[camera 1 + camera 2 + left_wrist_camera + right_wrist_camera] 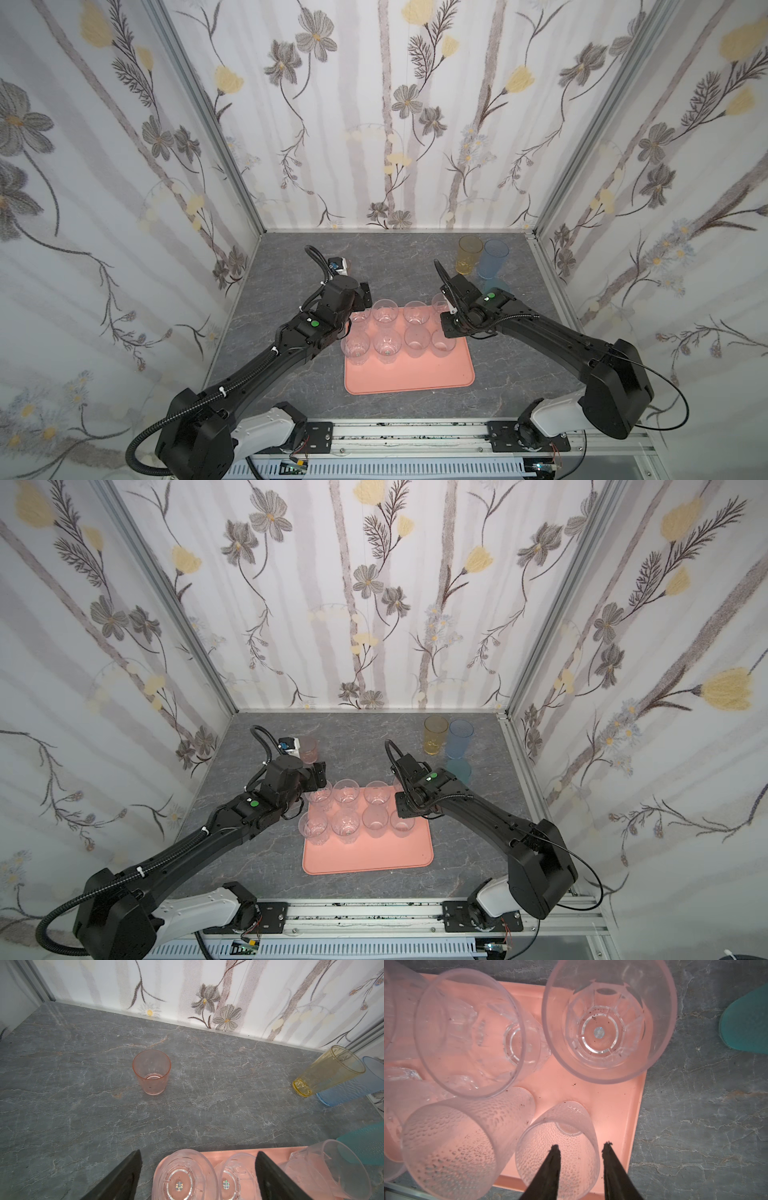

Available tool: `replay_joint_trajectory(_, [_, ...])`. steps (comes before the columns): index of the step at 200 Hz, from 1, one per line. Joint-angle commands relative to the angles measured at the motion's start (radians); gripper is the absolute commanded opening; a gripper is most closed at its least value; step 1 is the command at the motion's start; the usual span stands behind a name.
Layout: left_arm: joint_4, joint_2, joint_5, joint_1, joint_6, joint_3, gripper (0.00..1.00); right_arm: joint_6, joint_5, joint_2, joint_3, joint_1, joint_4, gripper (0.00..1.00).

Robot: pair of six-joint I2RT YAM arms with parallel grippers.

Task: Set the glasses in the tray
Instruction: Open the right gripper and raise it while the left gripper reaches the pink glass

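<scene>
The salmon-pink tray lies mid-table, with several small clear glasses standing in two rows on its far half. My left gripper hangs open above the clear glasses at the tray's far left corner, holding nothing. A short pink glass stands alone on the table beyond it. My right gripper is open over the tray's right edge, one finger inside a dimpled clear glass and the other outside its wall. In the top views the arm hides these fingers. Amber, blue and teal glasses stand at the far right.
The grey marble-look table is boxed in by flowered walls on three sides. The near half of the tray is bare. A metal rail carrying both arm bases runs along the front edge.
</scene>
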Motion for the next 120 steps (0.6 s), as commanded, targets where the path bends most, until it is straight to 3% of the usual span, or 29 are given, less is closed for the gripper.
replay_joint_trajectory(1, [0.026, 0.005, 0.037, 0.054, 0.019, -0.004, 0.89, -0.003, 0.016, -0.005, 0.043, 0.0, -0.009, 0.39])
replay_joint_trajectory(45, [0.025, 0.094, 0.205, 0.269, 0.054, 0.049, 0.87, -0.001, 0.041, 0.03, 0.155, -0.011, 0.026, 0.43])
replay_joint_trajectory(76, [0.024, 0.263, 0.324, 0.408, 0.084, 0.138, 0.84, 0.018, 0.015, 0.081, 0.206, -0.013, 0.089, 0.44])
replay_joint_trajectory(120, [0.022, 0.457, 0.423, 0.493, 0.113, 0.278, 0.79, 0.037, -0.014, 0.145, 0.269, -0.012, 0.141, 0.44])
